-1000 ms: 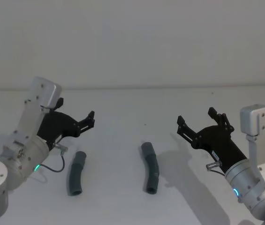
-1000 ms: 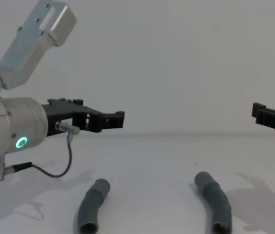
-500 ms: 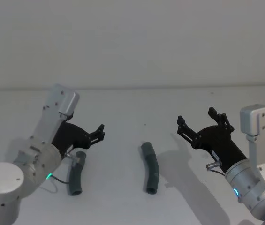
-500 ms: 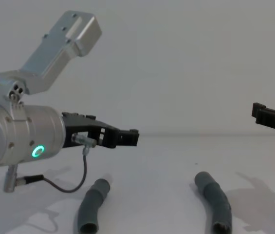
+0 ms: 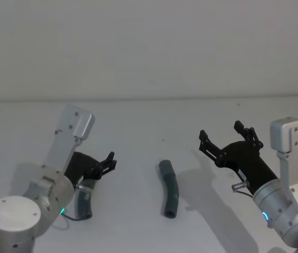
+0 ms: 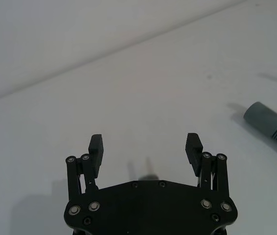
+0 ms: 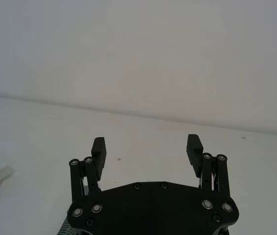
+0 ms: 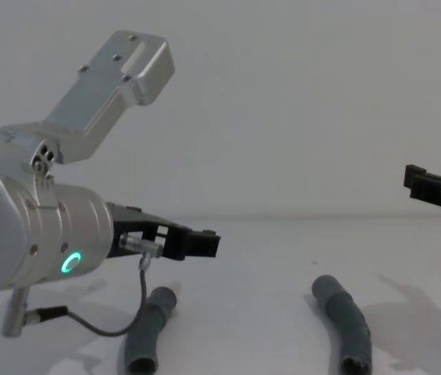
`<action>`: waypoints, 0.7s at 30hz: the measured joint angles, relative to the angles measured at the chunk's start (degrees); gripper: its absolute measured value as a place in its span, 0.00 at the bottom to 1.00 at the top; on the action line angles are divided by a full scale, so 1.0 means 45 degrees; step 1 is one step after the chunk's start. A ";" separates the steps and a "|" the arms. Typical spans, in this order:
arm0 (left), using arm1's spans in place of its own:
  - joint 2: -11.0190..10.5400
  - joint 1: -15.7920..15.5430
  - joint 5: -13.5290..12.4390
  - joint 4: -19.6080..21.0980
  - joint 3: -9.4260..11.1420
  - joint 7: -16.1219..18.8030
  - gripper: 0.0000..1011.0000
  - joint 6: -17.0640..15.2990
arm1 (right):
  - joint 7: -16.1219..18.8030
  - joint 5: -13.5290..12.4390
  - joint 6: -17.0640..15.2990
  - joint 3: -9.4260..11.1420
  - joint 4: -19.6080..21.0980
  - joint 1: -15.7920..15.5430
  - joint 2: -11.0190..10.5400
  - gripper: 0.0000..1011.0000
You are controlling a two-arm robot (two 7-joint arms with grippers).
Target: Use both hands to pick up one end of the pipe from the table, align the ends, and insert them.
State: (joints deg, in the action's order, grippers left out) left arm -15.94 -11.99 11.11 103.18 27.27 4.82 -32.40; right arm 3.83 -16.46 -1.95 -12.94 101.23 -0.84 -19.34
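Step in hand: reach, nothing grasped yet. Left gripper (image 5: 109, 162) sits lower left of the head view, fingers spread wide and empty, also in the left wrist view (image 6: 145, 147), where bare table (image 5: 138, 118) shows between them. It hovers just above and beyond the left pipe piece (image 5: 87, 208), which lies flat on the table, partly hidden under the wrist. In the chest view that piece (image 8: 151, 328) is at bottom left, below the gripper and apart from it.

Right gripper (image 5: 220, 133) is at right of the head view, raised off the table, fingers apart and holding nothing; same in the right wrist view (image 7: 146, 147). Right pipe piece (image 5: 170, 188) lies in the lower centre, between the two arms, well apart from both grippers.

White plug tip (image 7: 2, 172) peeks in at the lower left edge of the right wrist view; likely the left piece's end, cannot be sure.

Next move, as a judgement: each gripper drops onto its own piece near the end to be joined, closes, lifts, then lines up plug and cuff.

In the way: the left wrist's cable (image 8: 143, 291) hangs right beside the left piece and may snag. Otherwise just the pale wall (image 5: 149, 47) behind.
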 joint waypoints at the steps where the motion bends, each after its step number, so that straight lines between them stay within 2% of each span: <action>1: 0.0033 0.0078 -0.0016 0.0086 -0.0020 0.0070 0.99 -0.0086 | -0.0001 0.0000 0.0000 0.0000 0.0000 0.0000 0.0000 0.99; 8: 0.0220 0.0679 -0.0126 0.0708 -0.0175 0.0632 0.99 -0.0847 | 0.0000 0.0000 -0.0001 0.0000 0.0000 0.0000 0.0000 0.99; 21: 0.0304 0.1239 -0.0085 0.1354 -0.0470 0.0845 0.99 -0.1798 | 0.0000 0.0000 -0.0001 0.0000 0.0000 0.0000 0.0000 0.99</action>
State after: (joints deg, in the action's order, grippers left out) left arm -14.58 -6.41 10.73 109.28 25.15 8.62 -40.49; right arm 3.83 -16.46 -1.95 -12.94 101.23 -0.84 -19.33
